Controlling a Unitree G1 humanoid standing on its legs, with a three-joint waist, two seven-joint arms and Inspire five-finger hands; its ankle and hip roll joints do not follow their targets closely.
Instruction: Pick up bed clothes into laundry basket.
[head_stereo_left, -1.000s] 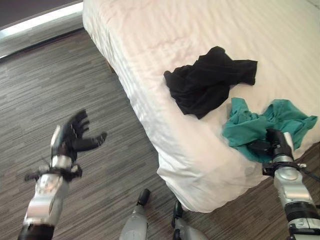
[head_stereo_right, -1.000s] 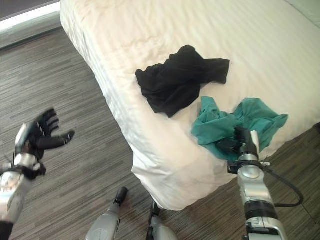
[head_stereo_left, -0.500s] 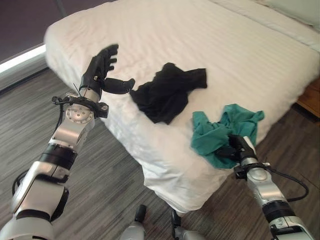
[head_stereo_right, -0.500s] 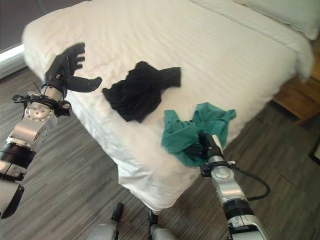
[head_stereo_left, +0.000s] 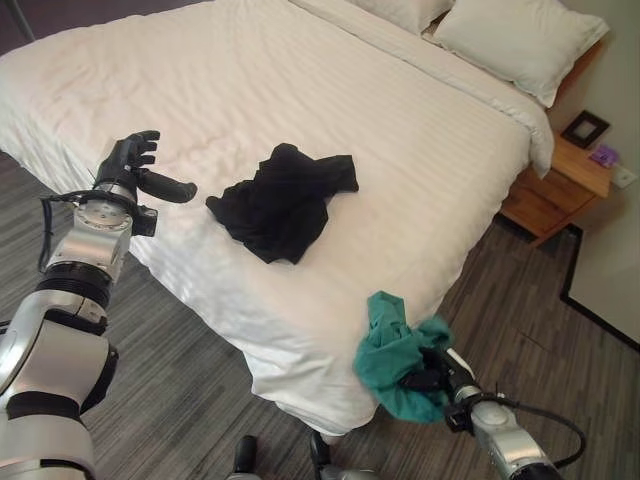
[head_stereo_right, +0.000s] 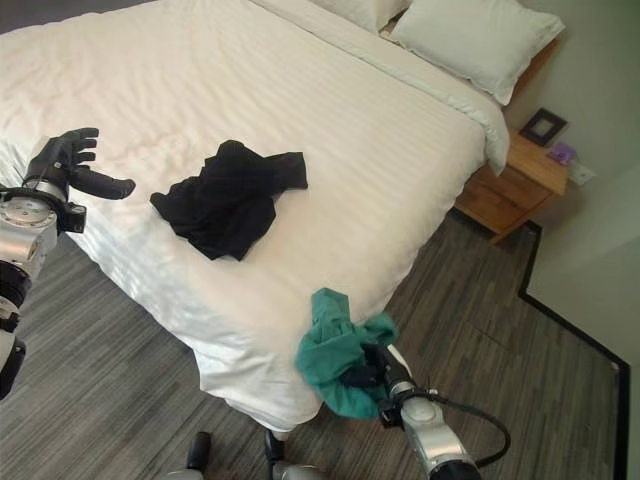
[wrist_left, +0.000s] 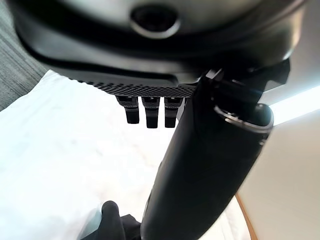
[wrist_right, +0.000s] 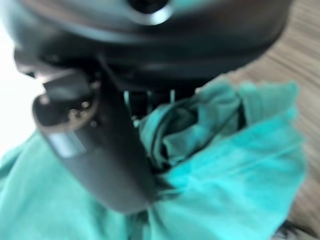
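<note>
A teal garment (head_stereo_left: 393, 352) hangs off the near corner of the white bed (head_stereo_left: 400, 130), bunched in my right hand (head_stereo_left: 436, 375), whose fingers and thumb are curled into the cloth (wrist_right: 215, 150). A crumpled black garment (head_stereo_left: 280, 200) lies in the middle of the bed's near half. My left hand (head_stereo_left: 135, 170) hovers open over the bed's left edge, thumb stretched toward the black garment, a short way to its left and touching nothing. In the left wrist view the left hand's fingers (wrist_left: 147, 112) are straight above the white sheet.
White pillows (head_stereo_left: 510, 40) lie at the head of the bed. A wooden nightstand (head_stereo_left: 555, 185) with a small dark frame (head_stereo_left: 584, 128) stands to the right. Grey wood-look floor (head_stereo_left: 180, 380) surrounds the bed's near corner. A pale wall (head_stereo_left: 615, 270) rises at the far right.
The camera has swung toward the head of the bed. My right hand has dragged the teal garment partly off the mattress, so it hangs over the corner. My left hand stays open left of the black garment.
</note>
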